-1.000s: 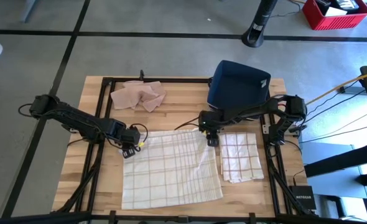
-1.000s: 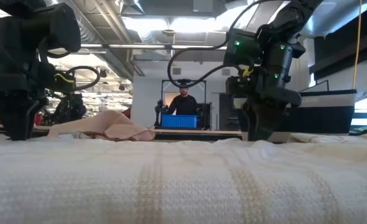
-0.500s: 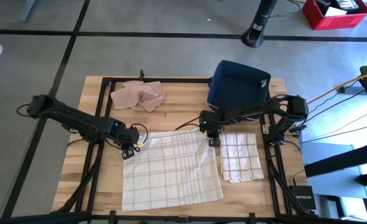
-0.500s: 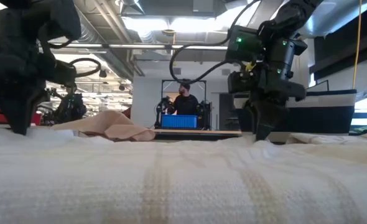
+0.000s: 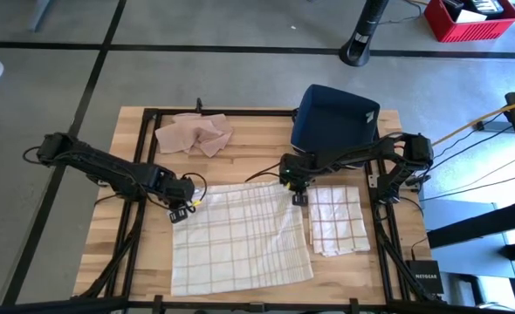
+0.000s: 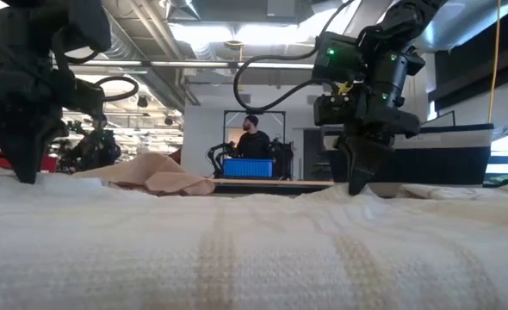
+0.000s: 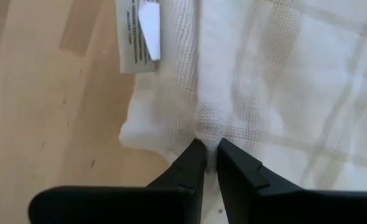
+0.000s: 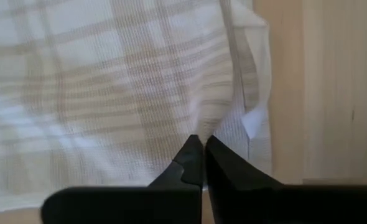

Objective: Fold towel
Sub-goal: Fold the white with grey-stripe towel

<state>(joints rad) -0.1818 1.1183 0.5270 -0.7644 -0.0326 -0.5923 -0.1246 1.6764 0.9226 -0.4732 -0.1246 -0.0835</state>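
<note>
a large white towel (image 5: pixel 240 235) with tan check lines lies spread flat on the near half of the wooden table (image 5: pixel 257 144), between the two arms. the left gripper (image 5: pixel 181 212) is down at the towel's far left corner, and its wrist view shows the two dark fingers (image 7: pixel 193 165) drawn almost together with a small ridge of cloth bunched up between their tips, so it is pinching the towel; a white label (image 7: pixel 137 34) sits at the towel's edge just beyond that pinch. the right gripper (image 5: pixel 297 197) is down at the towel's far right corner, and in its wrist view the fingers (image 8: pixel 193 158) are pressed together with the fabric puckered at their tips, so it too is clamped on the towel close to the hem. in the low view both grippers stand upright with their tips at the cloth, which fills the whole foreground. a smaller folded checked towel (image 5: pixel 338 220) lies just beside the big one, on its right. a crumpled beige cloth (image 5: pixel 194 133) sits near the far left edge of the table, well apart from the towel, and a dark blue box (image 5: pixel 336 118) stands at the far right. in the room behind, a person (image 6: pixel 252 142) is standing beside a blue crate (image 6: pixel 247 168).
</note>
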